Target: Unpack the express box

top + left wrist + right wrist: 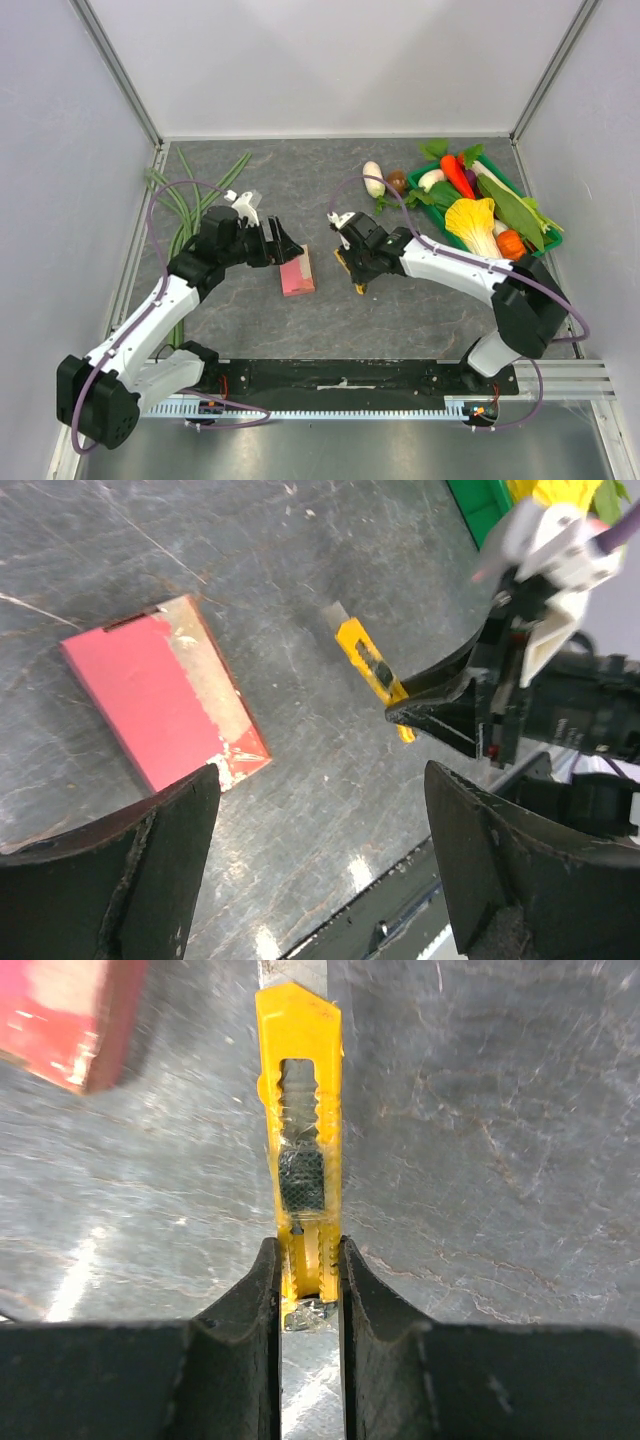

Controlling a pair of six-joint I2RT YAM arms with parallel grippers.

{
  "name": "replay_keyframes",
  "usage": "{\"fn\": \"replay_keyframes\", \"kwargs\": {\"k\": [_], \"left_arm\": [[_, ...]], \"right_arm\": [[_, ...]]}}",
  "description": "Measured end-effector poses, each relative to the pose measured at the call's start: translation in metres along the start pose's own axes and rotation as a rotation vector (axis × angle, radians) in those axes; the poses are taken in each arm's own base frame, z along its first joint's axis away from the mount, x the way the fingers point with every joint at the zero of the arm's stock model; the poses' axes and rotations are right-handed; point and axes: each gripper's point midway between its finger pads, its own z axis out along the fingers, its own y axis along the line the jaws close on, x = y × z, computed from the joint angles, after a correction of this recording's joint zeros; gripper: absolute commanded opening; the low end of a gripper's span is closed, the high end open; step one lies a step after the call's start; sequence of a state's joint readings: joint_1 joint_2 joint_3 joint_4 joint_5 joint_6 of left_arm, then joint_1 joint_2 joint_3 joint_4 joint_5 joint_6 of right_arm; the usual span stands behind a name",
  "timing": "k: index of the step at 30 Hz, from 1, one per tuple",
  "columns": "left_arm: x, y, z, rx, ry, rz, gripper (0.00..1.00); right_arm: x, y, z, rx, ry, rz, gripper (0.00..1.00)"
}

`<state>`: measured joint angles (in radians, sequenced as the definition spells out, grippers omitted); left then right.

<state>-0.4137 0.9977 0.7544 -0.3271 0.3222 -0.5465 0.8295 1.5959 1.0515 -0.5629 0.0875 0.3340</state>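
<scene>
While vegetables (470,224) fill the tray (478,506) — box (298,272) lies flat.

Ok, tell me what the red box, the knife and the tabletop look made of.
Express box: probably cardboard, matte red, with a pale worn strip and frayed corner. Utility knife: glossy yellow plastic shell, bare metal blade tip. Tabletop: dark veined stone look, scratched, shiny; real stone or laminate unclear.

light: bright, even | glare: table (90,1270) sheen | blur: express box (60,1010) corner
</scene>
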Motion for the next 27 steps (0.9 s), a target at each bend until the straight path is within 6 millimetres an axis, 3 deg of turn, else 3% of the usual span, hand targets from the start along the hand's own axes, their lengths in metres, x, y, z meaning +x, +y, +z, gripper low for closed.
{"fn": "replay_keyframes", "kwargs": {"k": [5, 16, 24, 27], "left_arm": [[0.011, -0.010, 0.006, 0.071, 0.056, -0.045, 0.87], [0.024, -0.035, 0.016, 0.221, 0.183, -0.138, 0.81], [0.012, -0.049, 0.035, 0.286, 0.244, -0.177, 0.79], [0.005, -0.057, 0.037, 0.319, 0.243, -0.173, 0.71]], "right_arm": [[-0.026, 0.010, -0.027, -0.056, -0.100, 0.019, 0.07], [-0.039, 0.037, -0.074, -0.245, -0.207, -0.065, 0.02], [-0.039, 0.050, -0.087, -0.311, -0.232, -0.116, 0.04], [-0.039, 0.050, -0.087, -0.312, -0.233, -0.119, 0.05]]}}
